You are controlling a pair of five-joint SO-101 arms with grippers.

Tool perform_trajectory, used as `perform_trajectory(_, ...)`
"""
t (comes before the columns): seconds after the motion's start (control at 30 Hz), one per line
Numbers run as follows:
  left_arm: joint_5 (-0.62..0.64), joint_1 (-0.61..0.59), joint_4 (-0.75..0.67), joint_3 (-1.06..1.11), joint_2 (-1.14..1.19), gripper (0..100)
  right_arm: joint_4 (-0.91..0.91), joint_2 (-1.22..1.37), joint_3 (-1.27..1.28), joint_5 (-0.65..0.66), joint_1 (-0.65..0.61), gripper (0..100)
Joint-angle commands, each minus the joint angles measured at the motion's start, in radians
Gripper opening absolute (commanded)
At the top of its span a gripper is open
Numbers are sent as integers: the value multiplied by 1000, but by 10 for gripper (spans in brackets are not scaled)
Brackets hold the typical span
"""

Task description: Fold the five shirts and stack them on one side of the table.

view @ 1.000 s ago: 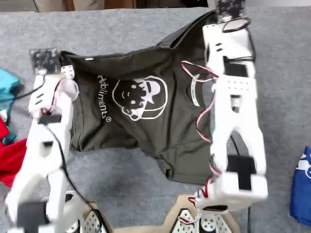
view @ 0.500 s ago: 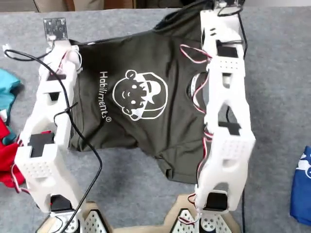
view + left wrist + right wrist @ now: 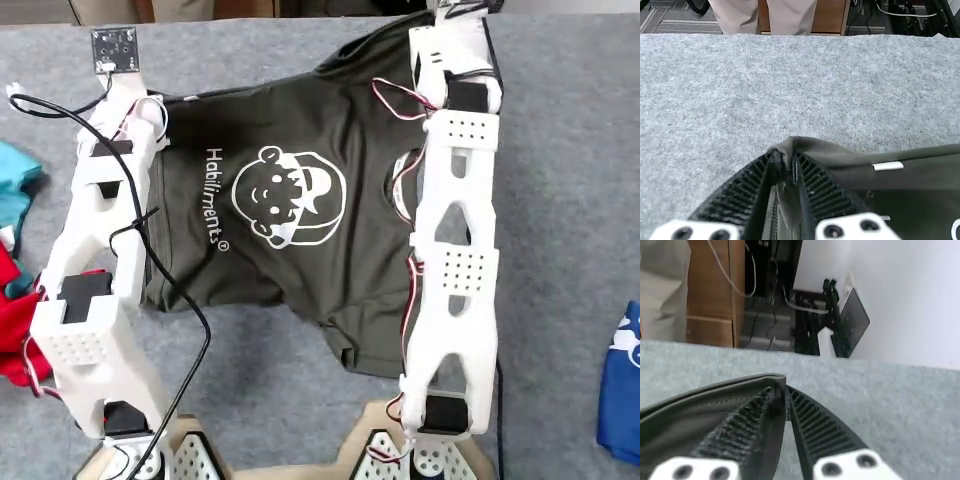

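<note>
dark olive t-shirt (image 3: pixel 290 250) with a cartoon face print is spread over the grey table (image 3: pixel 570 150), its far edge held between the two grippers. left gripper (image 3: pixel 785 167) is clamped on one far corner, and right gripper (image 3: pixel 785 395) pinches the other. red cloth (image 3: pixel 20 335) and teal cloth (image 3: pixel 15 190) lie outside the left arm, and a blue shirt (image 3: pixel 622 385) lies outside the right.
</note>
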Motion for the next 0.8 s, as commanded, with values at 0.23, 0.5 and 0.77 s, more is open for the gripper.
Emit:
perform_trajectory(0.23, -5, 28, 404, -117, -19, 19, 542, -39, -240, 138, -27, 6)
perform_trajectory(0.5, -5, 25, 608, -218, -12, 19, 652, -70, -229, 138, -22, 6)
perform_trajectory(0.77, -5, 23, 612, -216, -10, 19, 652, -12, -231, 138, 12, 6)
